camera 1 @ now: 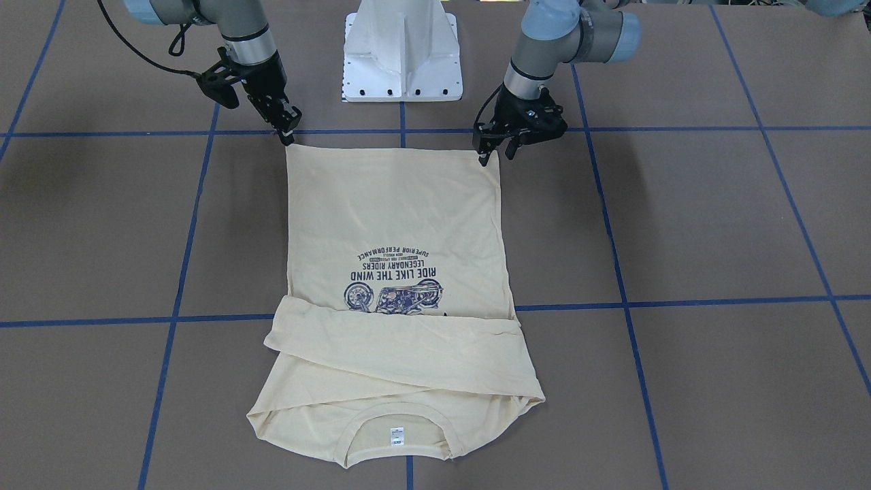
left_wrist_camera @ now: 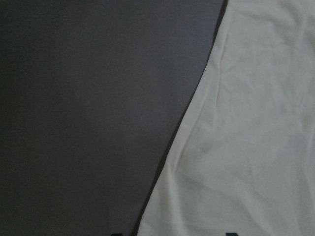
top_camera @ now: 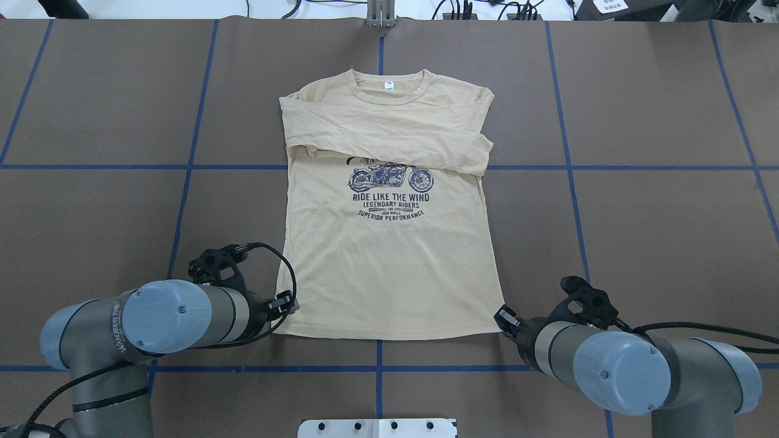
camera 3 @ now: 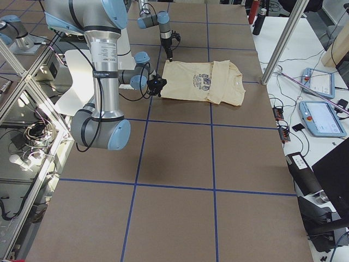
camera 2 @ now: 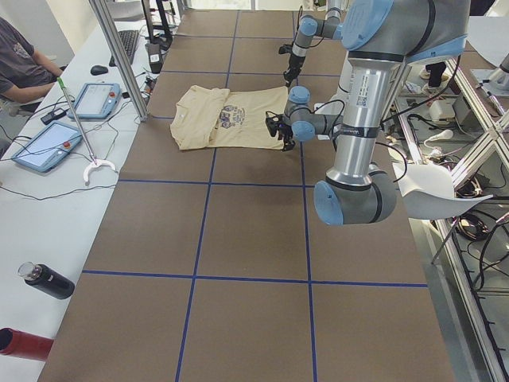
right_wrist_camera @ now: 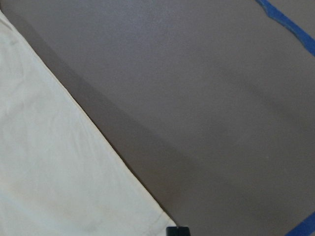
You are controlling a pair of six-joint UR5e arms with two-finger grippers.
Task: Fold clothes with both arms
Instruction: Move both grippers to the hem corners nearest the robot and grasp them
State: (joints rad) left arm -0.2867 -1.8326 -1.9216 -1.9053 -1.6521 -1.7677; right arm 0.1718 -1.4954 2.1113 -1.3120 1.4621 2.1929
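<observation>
Cream-yellow cloth lies flat in the middle of the brown tabletop [top_camera: 639,231]. It is the T-shirt [top_camera: 389,267]. Its neck points to the far edge and its bottom hem [top_camera: 383,336] is at the robot's edge.

The left arm [top_camera: 176,316] reaches in low from the left. The left gripper [camera 1: 496,156] is down at the left corner of the hem. Its two fingers stand apart, one on each side of the corner, and hold nothing. I think it sits there so it can pinch that corner.

In the middle, both long sleeves [top_camera: 389,143] are laid across the chest. They cover the top of the motorcycle print [top_camera: 391,194]. That makes the shirt a neat, narrow shape, ready to be folded from the bottom up.

On the right, the right arm [top_camera: 614,365] comes in low too. The right gripper [camera 1: 287,137] touches the right corner of the hem. Its fingers look pressed together. I cannot tell if any cloth is caught between them.

I think the two grippers are set on the two corners so the hem can lift evenly and go up to the neck. If only one corner is held, the fold could go crooked.
</observation>
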